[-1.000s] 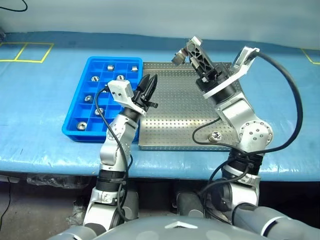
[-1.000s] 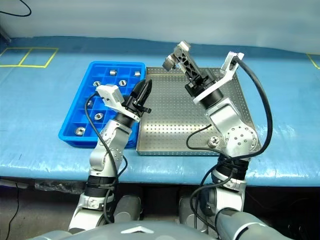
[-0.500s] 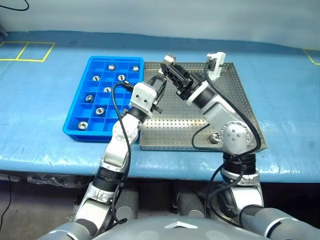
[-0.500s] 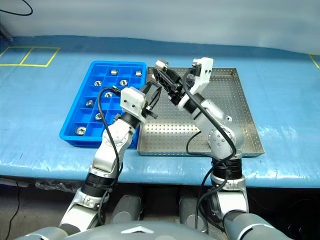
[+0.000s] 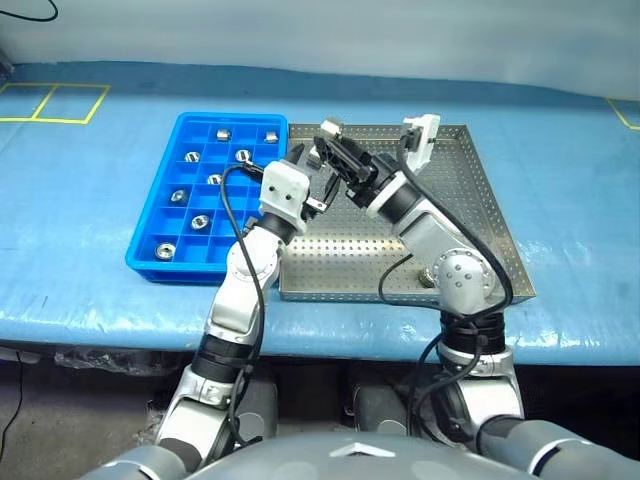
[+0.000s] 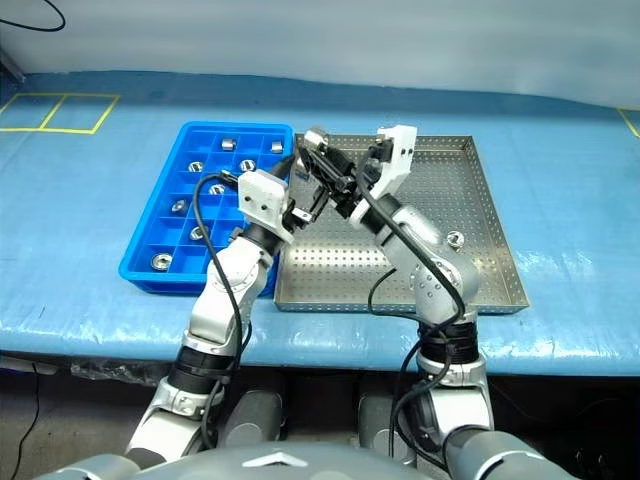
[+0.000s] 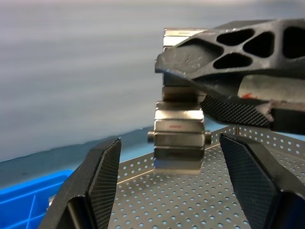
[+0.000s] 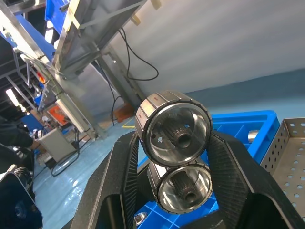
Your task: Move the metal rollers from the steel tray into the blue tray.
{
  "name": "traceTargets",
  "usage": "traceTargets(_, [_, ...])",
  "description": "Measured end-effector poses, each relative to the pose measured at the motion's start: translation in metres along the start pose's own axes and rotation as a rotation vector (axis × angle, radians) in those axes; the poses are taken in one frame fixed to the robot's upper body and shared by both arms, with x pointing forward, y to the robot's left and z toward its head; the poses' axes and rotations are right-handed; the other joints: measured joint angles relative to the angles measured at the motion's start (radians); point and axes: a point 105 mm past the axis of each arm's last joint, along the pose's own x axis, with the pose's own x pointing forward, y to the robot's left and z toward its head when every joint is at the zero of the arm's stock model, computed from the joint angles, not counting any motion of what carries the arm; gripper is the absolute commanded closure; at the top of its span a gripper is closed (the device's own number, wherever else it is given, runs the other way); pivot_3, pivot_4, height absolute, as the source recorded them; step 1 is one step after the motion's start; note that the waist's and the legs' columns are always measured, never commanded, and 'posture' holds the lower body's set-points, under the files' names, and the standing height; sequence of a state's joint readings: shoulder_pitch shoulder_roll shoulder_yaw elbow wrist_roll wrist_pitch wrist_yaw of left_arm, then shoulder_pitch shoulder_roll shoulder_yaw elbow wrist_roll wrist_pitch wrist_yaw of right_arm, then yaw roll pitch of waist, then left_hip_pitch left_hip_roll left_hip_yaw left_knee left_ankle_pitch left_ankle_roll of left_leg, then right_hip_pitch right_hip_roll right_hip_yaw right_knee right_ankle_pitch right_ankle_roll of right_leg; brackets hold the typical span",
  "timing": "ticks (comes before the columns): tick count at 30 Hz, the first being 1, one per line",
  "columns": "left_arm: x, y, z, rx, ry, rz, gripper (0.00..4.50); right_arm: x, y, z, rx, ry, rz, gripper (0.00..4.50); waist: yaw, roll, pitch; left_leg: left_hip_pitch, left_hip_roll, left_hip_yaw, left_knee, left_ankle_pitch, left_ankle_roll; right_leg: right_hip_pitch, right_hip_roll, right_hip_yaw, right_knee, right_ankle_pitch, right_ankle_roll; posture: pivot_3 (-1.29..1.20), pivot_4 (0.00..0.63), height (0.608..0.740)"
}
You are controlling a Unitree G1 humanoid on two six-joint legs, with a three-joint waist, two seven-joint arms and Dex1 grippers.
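The right gripper [image 6: 318, 160] was up over the far-left part of the steel tray [image 6: 480, 250], and its two black fingers were clamped on a pair of metal rollers [image 8: 176, 148], stacked one against the other. In the right wrist view both shiny rings sat pinched between the fingers [image 8: 238, 167], hollow centres facing the camera, the upper one [image 8: 174, 128] larger in frame than the lower one [image 8: 183, 186].

The left gripper [image 5: 310, 175] stood right there beside it, pointing toward the right gripper's tips, its fingers spread wide and holding nothing. From the left wrist view, the carbon-patterned pads [image 7: 107, 174] stood well apart on either side of the held stack [image 7: 178, 143], not touching it, with the right gripper's black webbed finger [image 7: 228, 52] crossing above.

Down on the steel tray, one more roller [image 6: 455, 238] lay loose on the perforated floor toward the right, close by the right arm. The tray sat on a blue cloth [image 5: 90, 140].

Just left of it, edge to edge, the blue tray [image 5: 150, 262] already had rollers in its compartments: one in the near-left cell [image 5: 163, 250], others at [image 5: 200, 221], [image 5: 179, 195], [image 5: 214, 180], [image 5: 243, 155], and two along the far row [image 5: 224, 133] and [image 5: 271, 135]. Each sat alone in its own square cell.
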State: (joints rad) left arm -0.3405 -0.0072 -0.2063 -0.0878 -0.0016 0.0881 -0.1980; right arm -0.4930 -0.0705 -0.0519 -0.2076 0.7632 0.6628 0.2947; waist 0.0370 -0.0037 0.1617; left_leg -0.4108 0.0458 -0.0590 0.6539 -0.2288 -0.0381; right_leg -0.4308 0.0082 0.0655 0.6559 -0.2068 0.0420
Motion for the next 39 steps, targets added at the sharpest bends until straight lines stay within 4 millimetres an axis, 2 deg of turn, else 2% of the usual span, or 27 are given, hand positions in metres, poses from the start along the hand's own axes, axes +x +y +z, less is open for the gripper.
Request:
traceTargets(2, [0.0,0.0,-0.001,-0.001,0.008,-0.001,0.9,0.0,0.001,-0.002,-0.014,0.013,0.004,2.7,0.0,0.0,0.0,0.0,0.0,0.0,0.0,0.0,0.0,0.0,0.0,0.0,0.0,0.0,0.0,0.2,0.15,0.74])
traceTargets(5, [0.0,0.0,-0.002,0.001,0.014,-0.003,1.49,0.001,0.002,-0.004,-0.026,0.025,0.009,2.7,0.0,0.0,0.0,0.0,0.0,0.0,0.0,0.0,0.0,0.0,0.0,0.0,0.0,0.0,0.0,0.2,0.15,0.74])
traceTargets(10, [-0.001,-0.001,-0.003,0.01,0.015,-0.022,3.14,0.001,0.001,-0.006,-0.044,0.037,0.002,2.7,0.0,0.0,0.0,0.0,0.0,0.0,0.0,0.0,0.0,0.0,0.0,0.0,0.0,0.0,0.0,0.2,0.15,0.74])
traceTargets(18, [-0.002,-0.002,-0.005,-0.005,0.02,-0.009,3.19,0.001,0.002,-0.01,-0.059,0.053,0.009,2.7,0.0,0.0,0.0,0.0,0.0,0.0,0.0,0.0,0.0,0.0,0.0,0.0,-0.001,0.0,0.0,0.2,0.15,0.74])
traceTargets(23, [-0.001,-0.003,-0.007,-0.121,0.022,0.031,3.19,0.001,0.0,-0.009,-0.055,0.044,-0.003,2.7,0.0,0.0,0.0,0.0,0.0,0.0,0.0,0.0,0.0,0.0,0.0,0.0,-0.001,0.0,0.0,0.2,0.15,0.74])
traceTargets(31, [0.001,0.009,0.0,-0.312,-0.018,0.087,3.19,0.004,0.004,-0.005,0.138,-0.037,0.022,2.7,0.0,0.0,0.0,-0.001,0.0,0.0,-0.001,0.0,0.0,0.0,0.0,0.0,-0.001,0.0,0.0,0.2,0.15,0.74])
traceTargets(39, [-0.006,0.034,-0.014,-0.467,0.034,0.225,3.19,-0.002,0.012,0.034,0.451,-0.284,0.151,2.7,0.0,0.0,0.0,-0.001,0.0,-0.001,-0.001,0.0,0.0,0.0,0.0,0.0,-0.002,0.0,0.001,0.21,0.15,0.74])
